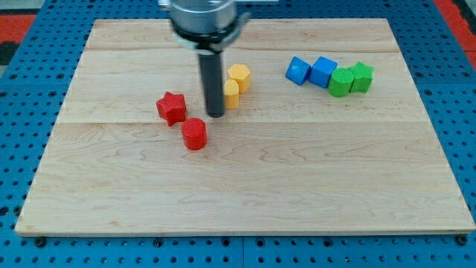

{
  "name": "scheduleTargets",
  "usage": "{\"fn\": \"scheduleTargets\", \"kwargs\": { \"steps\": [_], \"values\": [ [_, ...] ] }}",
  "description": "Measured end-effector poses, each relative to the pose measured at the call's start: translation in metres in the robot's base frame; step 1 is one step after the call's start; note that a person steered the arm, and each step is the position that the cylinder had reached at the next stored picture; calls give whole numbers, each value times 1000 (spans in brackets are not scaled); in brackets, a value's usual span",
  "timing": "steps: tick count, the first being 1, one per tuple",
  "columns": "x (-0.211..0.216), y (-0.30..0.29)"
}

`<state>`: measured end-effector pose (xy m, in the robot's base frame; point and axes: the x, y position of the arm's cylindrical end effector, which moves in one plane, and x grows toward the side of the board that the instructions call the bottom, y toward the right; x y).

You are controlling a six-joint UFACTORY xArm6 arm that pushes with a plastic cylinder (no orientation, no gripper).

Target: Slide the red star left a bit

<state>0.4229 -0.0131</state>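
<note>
Table (245, 193): pale wood board, filled most of the frame, resting on a blue pegboard (22, 149) visible along the edges.

Arm: grey round housing (202, 16) at top centre, with a dark rod (213, 78) dropping straight down from it. My tip (216, 115) sat on the table left of centre, in the upper half. No fingers on this rig; the rod ended bare and had hold of nothing.

Blocks, left cluster: red star (171, 107) lay to the left of my tip, near it, with a clear gap between. Red cylinder (195, 133) sat just below and to the right of the star, down-left of the tip, apart from the tip but right up against the star. Two yellow blocks on the rod's right: one (239, 76) at the upper right, shape roughly hexagonal; the other (231, 94) lower, partly hidden behind the rod, shape unclear. Whether it touched the rod, could not tell.

Right cluster, upper right of frame, in a touching row: blue block (298, 70), blue block (323, 71), green block (342, 82), green block (361, 76). Well apart from the tip.
</note>
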Motion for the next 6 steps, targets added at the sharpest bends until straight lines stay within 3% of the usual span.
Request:
{"fn": "scheduleTargets", "kwargs": {
  "steps": [1,2,3,5,6],
  "values": [
    [-1,47],
    [-17,27],
    [-42,-42],
    [-14,-26],
    [9,-54]
  ]
}}
